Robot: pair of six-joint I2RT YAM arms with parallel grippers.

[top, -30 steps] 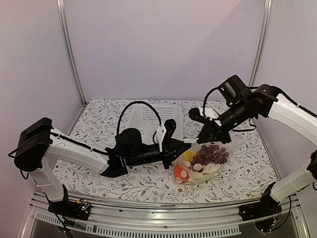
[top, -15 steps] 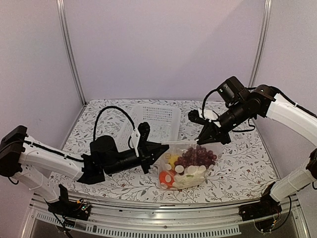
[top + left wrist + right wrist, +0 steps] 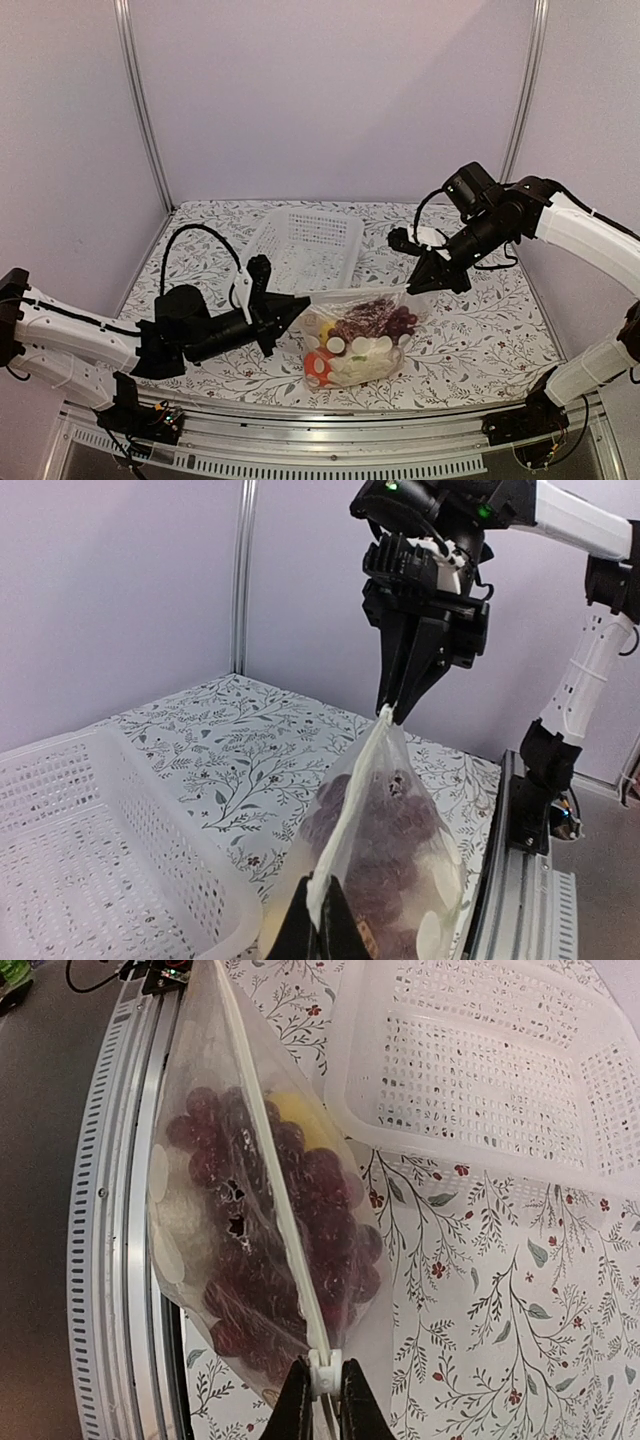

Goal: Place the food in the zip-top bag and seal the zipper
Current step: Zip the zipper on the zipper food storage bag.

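Here the zip-top bag sags between the pincers, holding the grape bunch, a yellow piece and paler food blurred behind its spots. The left gripper and right gripper each pinch one end of its zipper; the white basket lies beyond the left one.

Right pincer pinching zipper end; grape bunch inside zip-top bag; basket beside.
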